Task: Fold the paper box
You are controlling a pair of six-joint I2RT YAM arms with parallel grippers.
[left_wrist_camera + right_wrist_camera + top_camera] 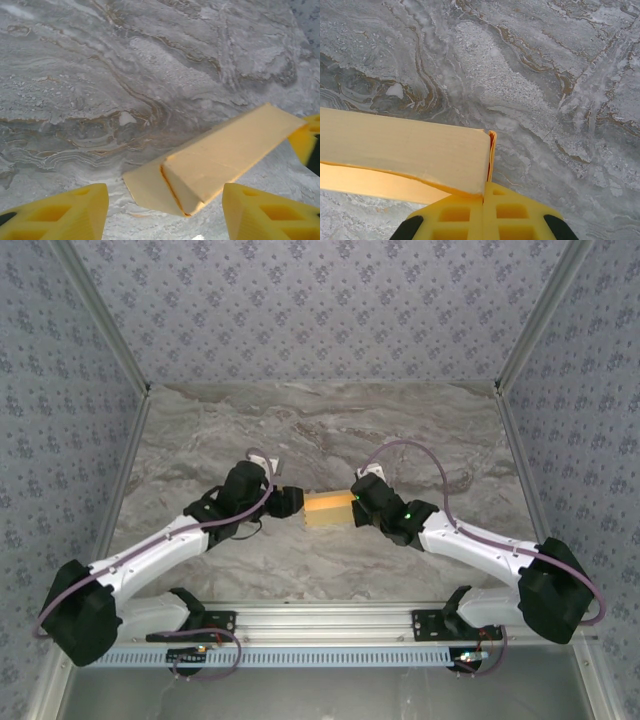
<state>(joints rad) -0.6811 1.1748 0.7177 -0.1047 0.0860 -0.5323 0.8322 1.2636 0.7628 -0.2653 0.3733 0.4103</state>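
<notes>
Marble table [320, 430]: R fingers [470, 215] pinch paper box [405, 150] end.

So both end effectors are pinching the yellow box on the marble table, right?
Not both. The right end effector is pinching the paper box by its edge, but the left wrist view shows the left end effector open, its fingers apart from the box on either side.

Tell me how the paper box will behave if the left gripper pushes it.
The paper box is thin card, so probably light and easily dented. Its end flap sticks out and would likely flex. Pinched at one edge by the right gripper, it may pivot there.
</notes>
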